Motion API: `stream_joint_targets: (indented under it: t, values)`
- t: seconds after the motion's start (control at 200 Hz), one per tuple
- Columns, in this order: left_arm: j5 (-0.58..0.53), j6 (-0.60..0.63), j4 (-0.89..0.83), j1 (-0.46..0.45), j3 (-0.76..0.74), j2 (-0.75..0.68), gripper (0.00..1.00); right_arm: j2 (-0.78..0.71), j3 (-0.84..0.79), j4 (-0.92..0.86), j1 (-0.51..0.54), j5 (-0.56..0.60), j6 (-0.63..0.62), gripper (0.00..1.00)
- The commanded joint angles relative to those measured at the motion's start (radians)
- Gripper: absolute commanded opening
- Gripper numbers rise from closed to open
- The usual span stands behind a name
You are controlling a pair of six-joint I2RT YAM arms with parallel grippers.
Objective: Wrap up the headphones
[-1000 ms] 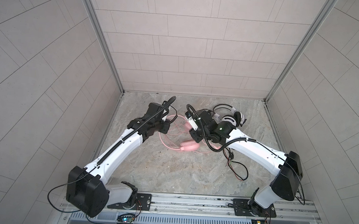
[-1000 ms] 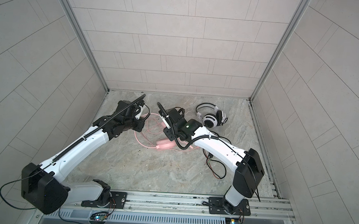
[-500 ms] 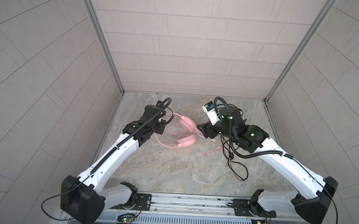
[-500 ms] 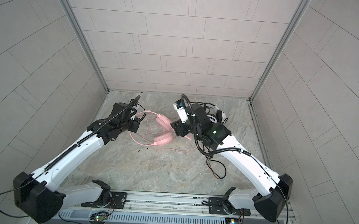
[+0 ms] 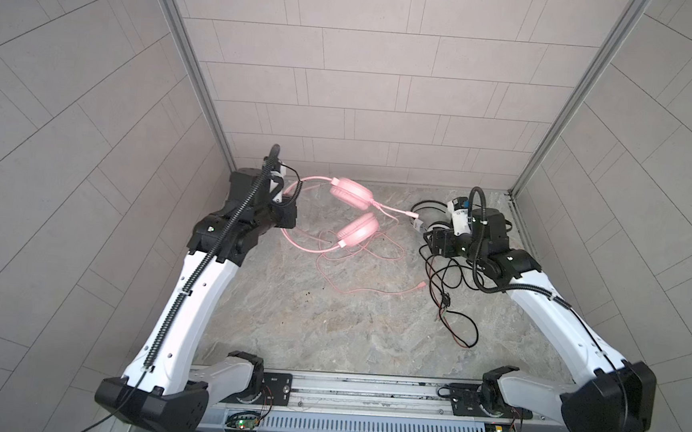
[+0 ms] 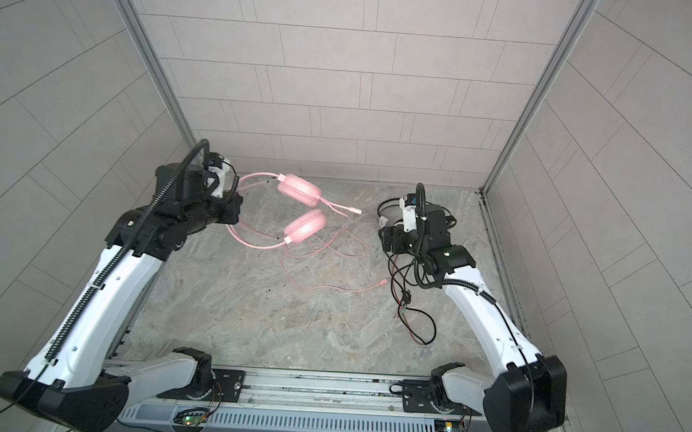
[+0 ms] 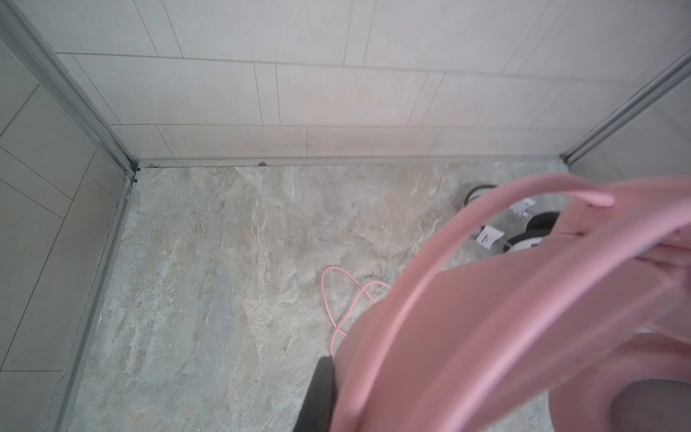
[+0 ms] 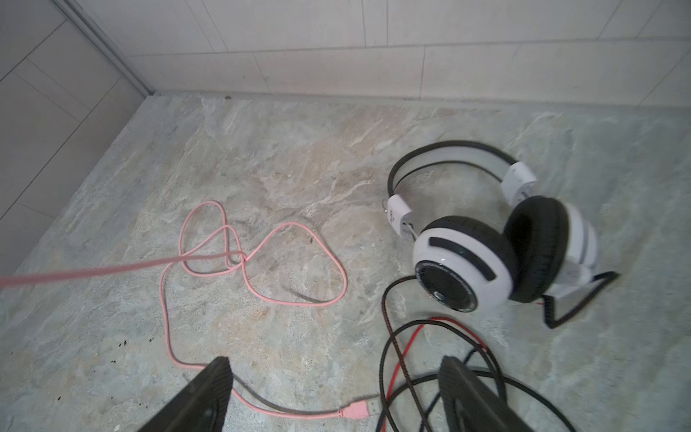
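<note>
**Snag risk**

The all-pink over-ear headset (image 5: pixel 350 192) hangs by its headband from the clenched left jaws. Its pink cable (image 8: pixel 239 257) lies knotted ahead of the released right jaws, beside the black braided cable (image 8: pixel 384 299). Winding could tighten the knot or entangle both.

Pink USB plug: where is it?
The USB plug lies on the floor right of centre in both top views, beside the black cable tangle, near the open right gripper.
</note>
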Motion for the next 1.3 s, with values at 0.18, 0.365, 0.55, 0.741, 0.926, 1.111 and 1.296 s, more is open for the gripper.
stream_joint_targets:
  t: [0.18, 0.365, 0.55, 0.741, 0.926, 1.111, 1.296]
  values:
    - [0.505, -0.337, 0.12, 0.349, 0.099, 0.079, 0.0, 0.223, 0.021, 0.141, 0.111, -0.141, 0.002, 0.84]
    - [0.586, -0.482, 0.31, 0.385, 0.101, 0.087, 0.0, 0.329, 0.028, 0.336, 0.239, -0.135, 0.057, 0.85]
    - [0.639, -0.595, 0.408, 0.433, 0.133, 0.091, 0.0, 0.445, 0.094, 0.389, 0.296, -0.078, 0.105, 0.84]
    - [0.68, -0.744, 0.54, 0.486, 0.166, 0.101, 0.0, 0.497, 0.184, 0.383, 0.309, -0.033, 0.139, 0.84]
    - [0.724, -0.923, 0.707, 0.54, 0.242, 0.16, 0.0, 0.584, 0.31, 0.327, 0.315, -0.057, 0.161, 0.83]
    - [0.785, -1.122, 0.933, 0.557, 0.287, 0.242, 0.0, 0.634, 0.362, 0.348, 0.327, -0.057, 0.218, 0.81]
    - [0.819, -1.239, 1.048, 0.577, 0.305, 0.306, 0.0, 0.599, 0.381, 0.22, 0.32, -0.045, 0.043, 0.81]
